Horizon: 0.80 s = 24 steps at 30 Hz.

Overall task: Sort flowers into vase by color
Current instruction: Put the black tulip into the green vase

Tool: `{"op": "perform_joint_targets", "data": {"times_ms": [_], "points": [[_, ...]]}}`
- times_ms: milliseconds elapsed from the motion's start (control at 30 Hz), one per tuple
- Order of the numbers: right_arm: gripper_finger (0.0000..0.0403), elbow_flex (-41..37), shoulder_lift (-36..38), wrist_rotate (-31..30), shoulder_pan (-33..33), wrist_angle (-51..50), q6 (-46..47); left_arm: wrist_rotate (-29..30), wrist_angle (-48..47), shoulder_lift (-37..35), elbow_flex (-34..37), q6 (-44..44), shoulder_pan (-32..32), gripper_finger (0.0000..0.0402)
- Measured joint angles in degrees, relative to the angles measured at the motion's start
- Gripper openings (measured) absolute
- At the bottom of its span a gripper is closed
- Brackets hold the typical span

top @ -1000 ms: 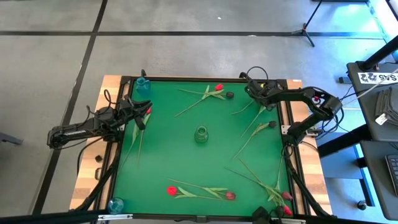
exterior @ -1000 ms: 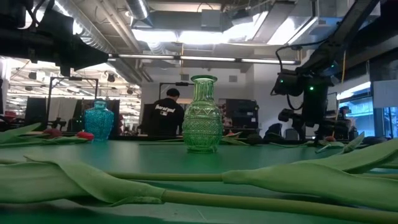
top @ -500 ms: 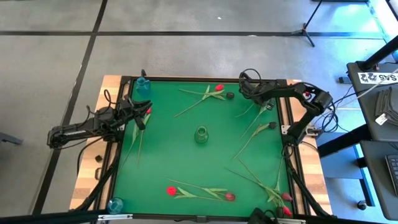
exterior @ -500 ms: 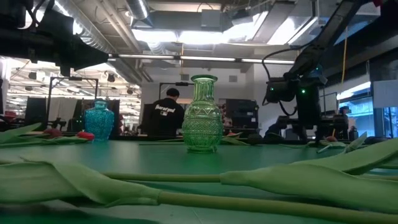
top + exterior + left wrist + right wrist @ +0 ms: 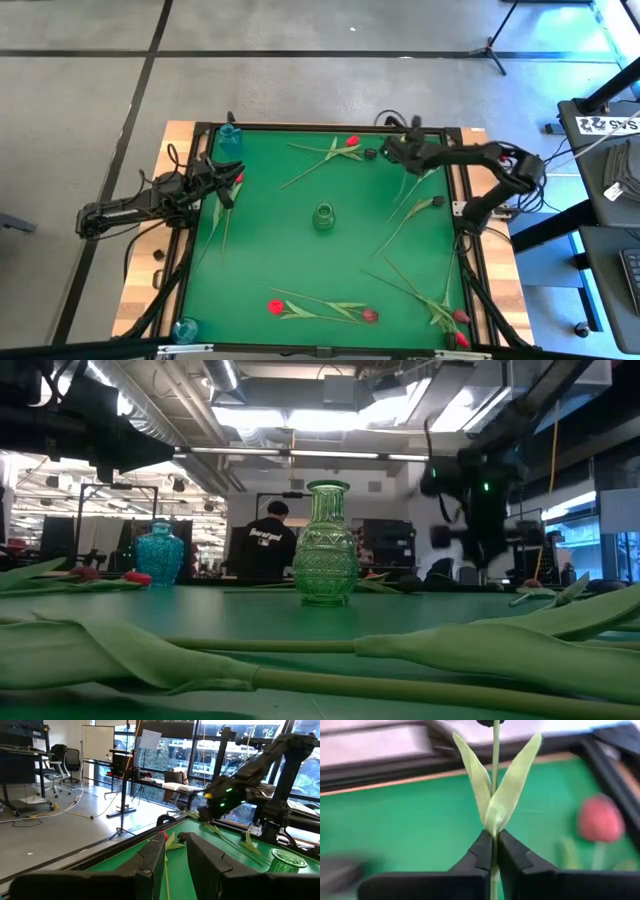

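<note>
The right gripper (image 5: 493,851) pinches a tulip (image 5: 495,795) by its stem, fingers closed on it. Over the table's (image 5: 290,250) left edge, the left gripper's (image 5: 175,862) fingers stand slightly apart, empty.

Flowers (image 5: 330,151) scattered flat on green mat (red, dark heads).

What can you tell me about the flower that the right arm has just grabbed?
It is an artificial tulip with a thin green stem and two long pale green leaves that spread from one point. The right gripper is shut on the stem just below that point, so the stem runs straight out between the dark fingers. Its head is near-black and mostly cut off in the right wrist view. It is held near the table's far right part, with a red tulip beside it.
</note>
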<state>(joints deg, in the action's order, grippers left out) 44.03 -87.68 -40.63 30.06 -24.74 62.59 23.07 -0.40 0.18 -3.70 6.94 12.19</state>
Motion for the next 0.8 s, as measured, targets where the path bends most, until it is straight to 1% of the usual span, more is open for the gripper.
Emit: {"op": "perform_joint_targets", "data": {"times_ms": [100, 200, 267, 367, 467, 533, 600, 667, 733, 800], "points": [[0.0009, 0.07, 4.9, -4.34, -8.71, 6.36, -5.0, 0.0, 0.0, -0.01, 0.0, -0.02, 0.0, 0.0079], [0.0017, 0.07, 8.89, -9.56, -18.07, 17.1, -14.57, 0.0, -0.01, 0.01, 0.0, 0.0, 0.0, 0.0079], [0.0016, 0.12, 10.5, -12.16, -24.16, 26.92, -24.22, 0.01, 0.0, -0.01, -0.01, 0.0, 0.0, 0.0079], [0.0007, 0.13, 11.06, -11.99, -31.97, 43.21, -41.94, 0.02, 0.0, 0.0, -0.01, -0.01, 0.0, 0.0079], [0.0006, 0.13, 10.89, -9.74, -37.93, 58.69, -57.14, 0.02, -0.02, 0.01, 0.0, -0.02, 0.0, 0.0079], [0.0006, 0.13, 10.69, -7.22, -40.58, 66.57, -62.38, 0.04, -0.02, 0.01, -0.01, 0.0, 0.0, 0.0079], [0.0006, 0.13, 10.69, -1.94, -41.44, 71.28, -67.75, 0.04, -0.02, 0.01, -0.02, -0.02, 0.0, 0.0079], [0.0006, 0.22, 10.72, 3.92, -41.32, 71.26, -69.21, 0.04, 0.0, 0.01, 0.0, 0.0, 0.0, 0.0079], [0.0009, 0.17, 10.55, 7.64, -41.24, 70.81, -66.14, 0.07, -0.02, 0.0, 0.0, -0.01, 0.0, 0.0079], [0.0014, 0.13, 10.05, 13.0, -40.01, 74.25, -64.88, 0.07, -0.02, -0.01, -0.02, -0.02, 0.0, 0.0079]]}}
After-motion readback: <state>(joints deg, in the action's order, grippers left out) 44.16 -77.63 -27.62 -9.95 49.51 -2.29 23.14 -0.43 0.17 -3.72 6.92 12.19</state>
